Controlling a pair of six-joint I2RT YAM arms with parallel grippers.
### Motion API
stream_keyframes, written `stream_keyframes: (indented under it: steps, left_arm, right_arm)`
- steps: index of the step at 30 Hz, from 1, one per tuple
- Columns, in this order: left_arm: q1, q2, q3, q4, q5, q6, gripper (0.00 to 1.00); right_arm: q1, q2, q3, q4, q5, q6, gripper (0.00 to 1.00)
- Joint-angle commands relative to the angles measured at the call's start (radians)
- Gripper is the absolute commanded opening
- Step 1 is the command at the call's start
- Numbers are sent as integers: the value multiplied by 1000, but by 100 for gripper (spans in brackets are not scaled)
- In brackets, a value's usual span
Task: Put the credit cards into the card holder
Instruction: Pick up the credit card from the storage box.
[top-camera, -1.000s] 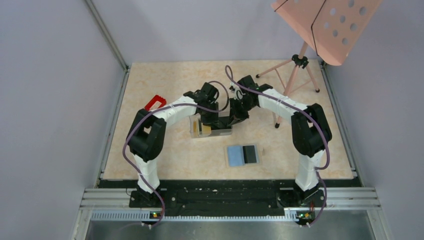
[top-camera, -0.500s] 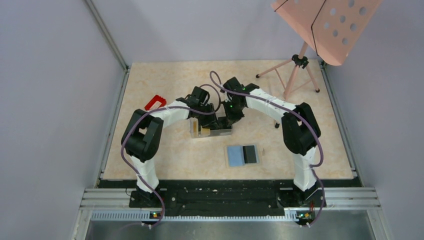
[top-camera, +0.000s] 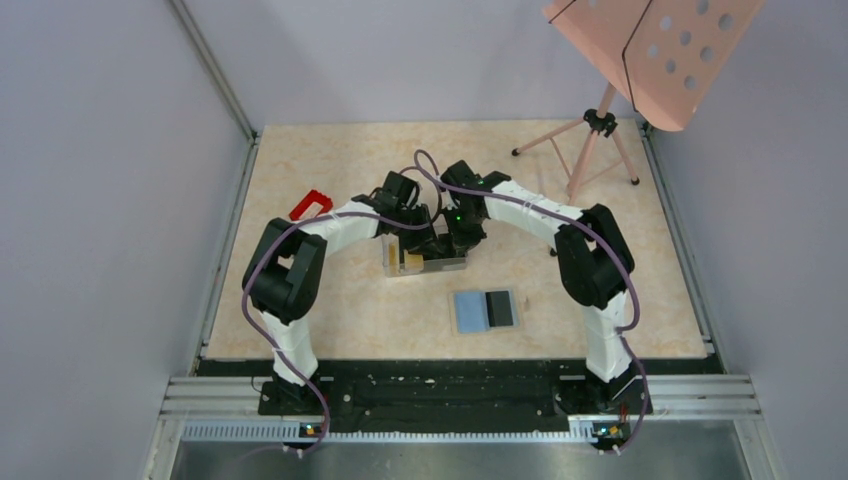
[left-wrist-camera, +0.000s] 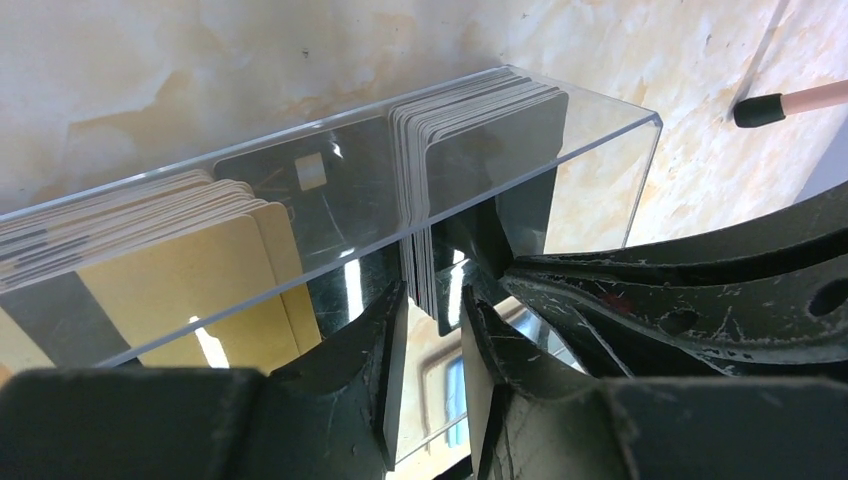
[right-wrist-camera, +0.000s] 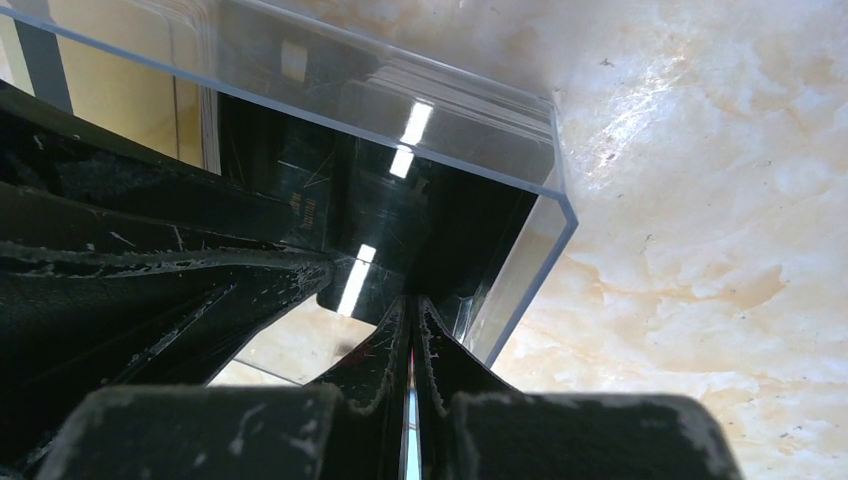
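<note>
Closing in, our right claw (right-wrist-camera: 411, 303) has shut empty at the box (right-wrist-camera: 545, 200). Our left claw (left-wrist-camera: 430, 300) straddles black cards (left-wrist-camera: 485, 135) inside; whether it pinches them we cannot tell. We judge a pull-out is next; the holder (top-camera: 470, 311) lies open in front of both claws.

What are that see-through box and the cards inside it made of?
The box looks like clear, glossy acrylic or similar plastic: see-through, with bright light reflections. The cards seem thin plastic, black and gold, smooth with rounded corners.
</note>
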Motion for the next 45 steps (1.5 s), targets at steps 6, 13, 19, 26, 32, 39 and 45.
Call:
stream_keyframes:
  steps: [6, 13, 19, 26, 32, 39, 45]
  left_arm:
    - [-23, 45, 101, -60, -32, 52, 24]
    - [-47, 75, 150, -109, -59, 66, 14]
    - [-63, 87, 178, -154, -94, 84, 15]
    - [-96, 100, 227, -189, -118, 99, 11]
    - [-124, 99, 286, -229, -144, 120, 0]
    - [-137, 89, 333, -275, -178, 139, 0]
    - [-138, 88, 320, -304, -207, 135, 20]
  right_arm:
    - [-9, -119, 52, 27, -118, 25, 8]
    - [-99, -194, -21, 46, -152, 47, 17]
    - [-130, -194, -129, 71, -160, 47, 34]
    - [-131, -161, -192, 118, -249, 65, 35]
    - [-130, -161, -189, 122, -262, 69, 2]
    - [-129, -164, -191, 122, -265, 71, 0]
    - [-129, -164, -188, 122, -261, 74, 0]
